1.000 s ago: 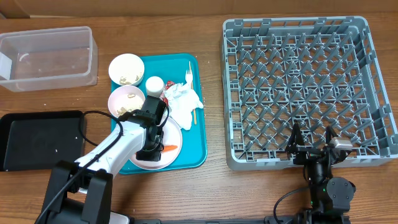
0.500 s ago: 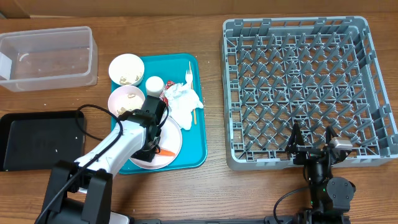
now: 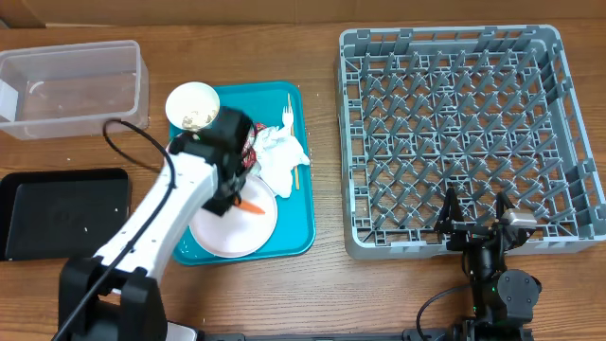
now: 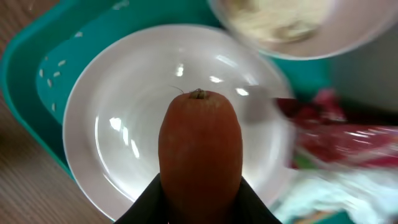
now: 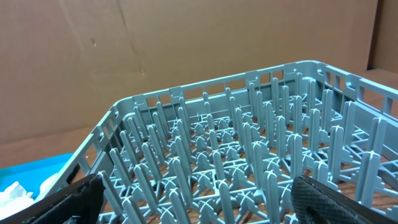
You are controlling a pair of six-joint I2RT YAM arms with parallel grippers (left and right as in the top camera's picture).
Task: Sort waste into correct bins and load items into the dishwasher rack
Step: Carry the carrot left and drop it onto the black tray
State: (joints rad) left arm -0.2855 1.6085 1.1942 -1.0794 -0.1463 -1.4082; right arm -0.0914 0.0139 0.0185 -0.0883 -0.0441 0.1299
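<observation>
The left gripper (image 3: 237,197) is clamped on the orange carrot (image 4: 200,146), jaws drawn in narrow around it, with the stalk end pointing away from the fingers. Straight beneath the carrot lies the round pale plate (image 4: 118,155), bare and glossy. The carrot seems to hang clear of it, though the wrist view is too close to be sure. Past the carrot's stalk end is a small bowl (image 4: 298,25) with beige scraps. Off to the gripper's side lie the red-and-white wrapper (image 4: 348,134) and the crumpled white napkin (image 4: 317,193) — both blurred. All of it sits on the teal tray (image 3: 295,237).

Well off to the arm's other side are the clear tub (image 3: 71,85) and the black tray (image 3: 57,213).

The right gripper (image 3: 475,204) stands wide apart, holding nothing — its fingers (image 5: 81,199) frame the grey rack (image 5: 236,155) directly ahead.
</observation>
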